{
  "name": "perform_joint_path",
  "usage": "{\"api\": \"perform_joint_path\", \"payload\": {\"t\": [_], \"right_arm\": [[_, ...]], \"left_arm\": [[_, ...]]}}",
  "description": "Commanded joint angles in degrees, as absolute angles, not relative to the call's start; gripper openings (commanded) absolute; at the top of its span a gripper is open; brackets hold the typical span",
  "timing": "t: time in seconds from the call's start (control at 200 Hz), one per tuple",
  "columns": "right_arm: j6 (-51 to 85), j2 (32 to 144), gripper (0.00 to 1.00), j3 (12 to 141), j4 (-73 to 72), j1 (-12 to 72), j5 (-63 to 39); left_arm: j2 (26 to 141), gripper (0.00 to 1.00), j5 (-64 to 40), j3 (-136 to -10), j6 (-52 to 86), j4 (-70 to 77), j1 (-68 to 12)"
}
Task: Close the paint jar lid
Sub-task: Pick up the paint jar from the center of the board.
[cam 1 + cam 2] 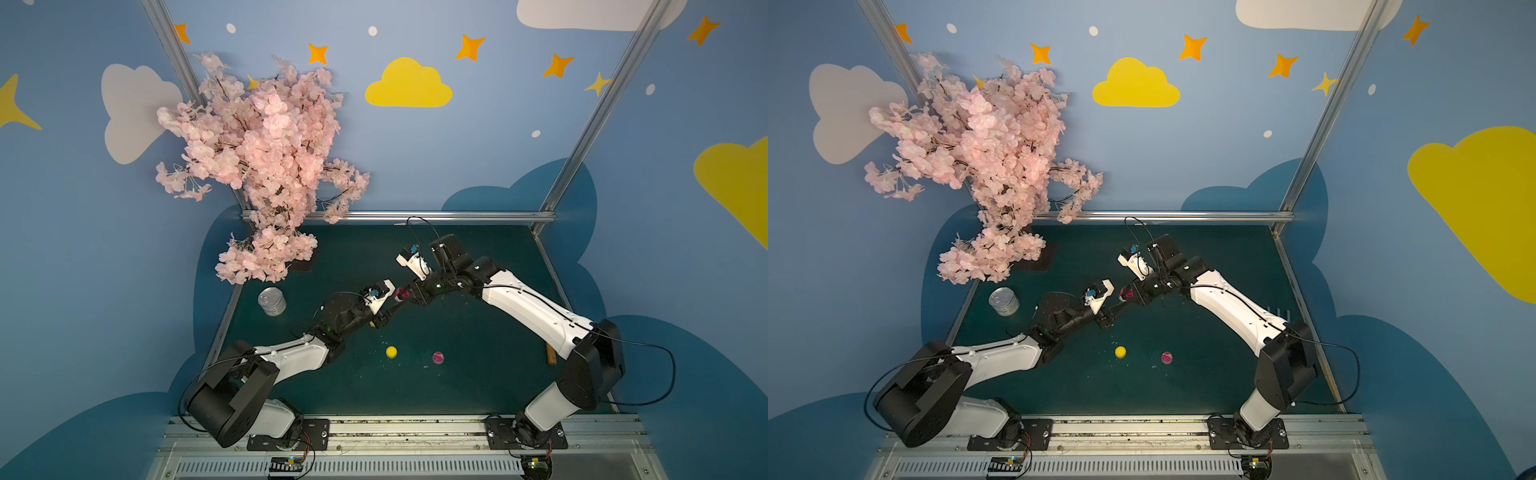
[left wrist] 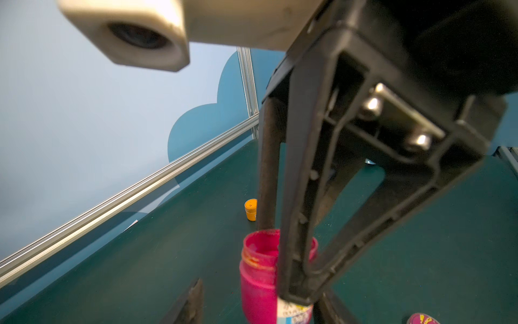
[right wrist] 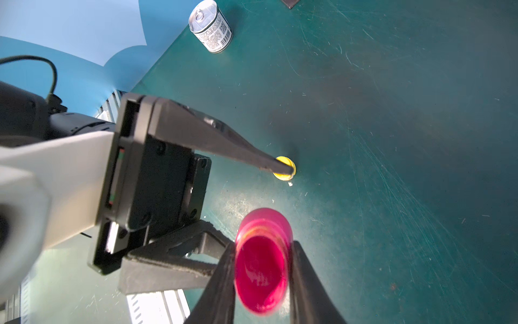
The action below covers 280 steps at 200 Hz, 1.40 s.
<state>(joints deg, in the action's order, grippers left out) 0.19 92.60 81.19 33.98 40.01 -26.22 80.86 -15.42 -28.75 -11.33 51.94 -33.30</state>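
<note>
The paint jar is pink, open-mouthed and has no lid on. My right gripper is shut on its sides and holds it above the table, mid-table in both top views. My left gripper reaches in from the left. It is open, with its fingers straddling the jar's lower body; a gap shows on one side. The pink lid lies loose on the table, nearer the front.
A yellow round cap or pot sits left of the lid. A small orange-yellow jar stands further back. A tin can and a blossom tree are at the left. A wooden stick lies by the right edge.
</note>
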Motion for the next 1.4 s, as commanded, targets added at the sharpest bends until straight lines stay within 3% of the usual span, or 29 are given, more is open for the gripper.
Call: {"api": "perform_joint_path", "payload": {"t": [0.0, 0.28, 0.636, 0.721, 0.941, 1.397], "right_arm": [[1.0, 91.1, 0.26, 81.9, 33.2, 40.4, -27.2], [1.9, 90.9, 0.26, 81.3, 32.3, 40.7, -27.1], [2.4, 90.1, 0.26, 80.1, 30.6, 40.8, -26.7], [2.7, 90.2, 0.31, 79.8, 30.4, 40.8, -26.6], [3.7, 88.6, 0.55, 79.0, 29.9, 40.0, -24.3], [7.0, 69.6, 0.64, 63.4, 28.6, 36.7, -12.1]], "left_arm": [[80.1, 0.56, -16.6, -30.2, -11.5, 51.8, -33.3], [79.9, 0.50, -17.7, -31.0, -12.4, 51.0, -33.4], [79.2, 0.35, -18.3, -31.8, -13.2, 48.3, -33.4], [78.6, 0.32, -19.1, -31.9, -13.1, 47.9, -33.4], [78.1, 0.31, -20.0, -31.9, -14.8, 44.8, -33.4], [76.0, 0.31, -15.2, -29.0, -14.6, 43.4, -32.3]]}}
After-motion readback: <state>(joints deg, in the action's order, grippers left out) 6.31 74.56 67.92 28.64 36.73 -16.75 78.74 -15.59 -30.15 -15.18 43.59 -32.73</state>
